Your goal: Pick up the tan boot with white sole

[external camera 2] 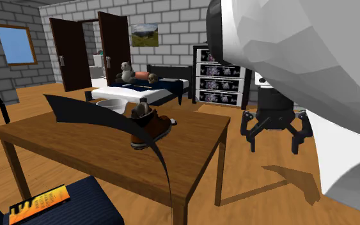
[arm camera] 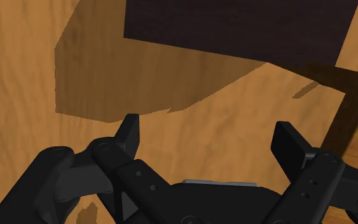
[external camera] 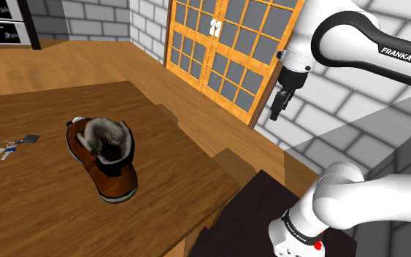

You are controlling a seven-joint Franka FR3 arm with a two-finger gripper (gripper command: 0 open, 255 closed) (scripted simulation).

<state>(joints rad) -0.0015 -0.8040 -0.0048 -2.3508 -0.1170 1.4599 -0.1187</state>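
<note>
The boot [external camera: 106, 158] is brown with a white sole, a black collar and grey fuzzy lining. It stands upright on the wooden table [external camera: 36, 204], near the edge at the shoulder view's right. In the second exterior view the boot [external camera 2: 150, 127] sits near the middle of the table [external camera 2: 191, 160]. My gripper [external camera: 277, 114] hangs well away from the boot toward the shoulder view's right, beyond the table edge and high above the floor, pointing down. In the wrist view my gripper [arm camera: 209, 130] is open with nothing between its fingers, and wooden floor lies below it.
A bunch of keys [external camera: 1, 149] lies on the table at the shoulder view's left. An orange door with grey panes [external camera: 225, 51] stands behind the gripper. The dark stand [external camera: 262, 212] is close to the table. A bed [external camera 2: 137, 89] and a dresser [external camera 2: 218, 77] stand across the room.
</note>
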